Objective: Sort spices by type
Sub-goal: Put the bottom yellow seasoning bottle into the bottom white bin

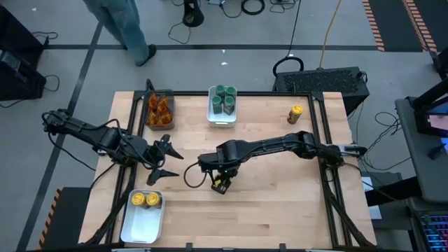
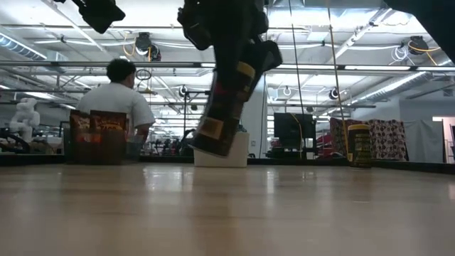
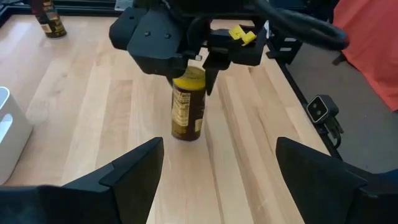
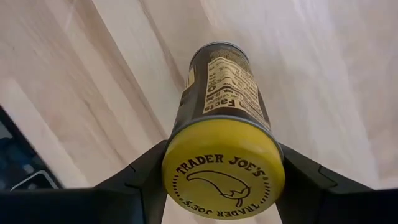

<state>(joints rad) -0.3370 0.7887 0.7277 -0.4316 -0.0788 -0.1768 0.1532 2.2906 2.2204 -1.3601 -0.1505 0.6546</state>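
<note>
Yellow-lidded jar (image 4: 222, 155) between right fingers (image 4: 144, 177)

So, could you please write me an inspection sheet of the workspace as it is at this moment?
Surface: wooden table, dark frame rails along its edges.
Job's things: two yellow-lidded jars in the near white tray; green-lidded jars in the far white tray; orange-brown pieces in the dark bin; one jar stands alone; one tilted jar held.
Clutter: nothing seen.
Grippers: right gripper shut on the tilted jar; left gripper open, empty, beside it.
Cables: cables on the floor beyond the table.
Surroundings: a person seated behind the table.
</note>
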